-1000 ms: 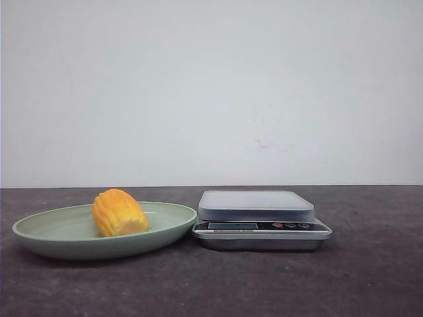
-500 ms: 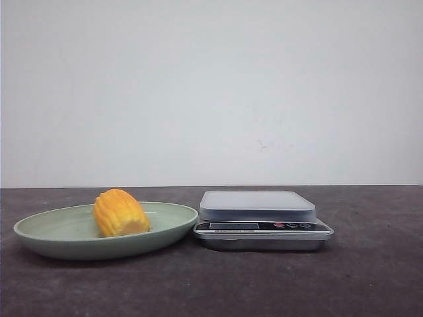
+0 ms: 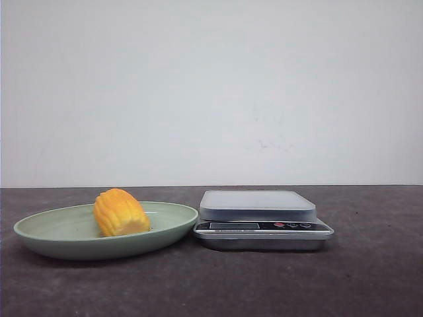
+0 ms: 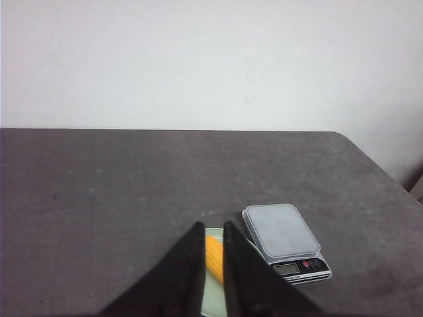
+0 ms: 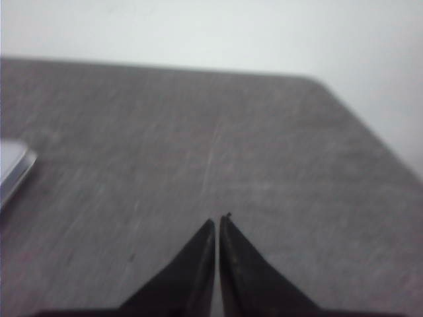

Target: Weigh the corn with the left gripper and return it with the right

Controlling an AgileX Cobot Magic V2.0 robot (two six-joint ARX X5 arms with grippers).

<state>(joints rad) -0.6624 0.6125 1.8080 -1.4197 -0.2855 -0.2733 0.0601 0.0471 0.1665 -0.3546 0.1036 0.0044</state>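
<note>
Corn (image 3: pixel 119 212): lying on its side in green plate (image 3: pixel 39 234) beside scale (image 3: pixel 261 218), directly below and ahead of left gripper (image 4: pixel 213 228), jaws narrowly parted, empty; right gripper (image 5: pixel 217 223) closed, empty, over bare tabletop (image 5: pixel 264 145), farther off.

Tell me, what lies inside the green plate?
Only the corn lies on its side inside the green plate. The plate area under and behind it is hidden.
</note>
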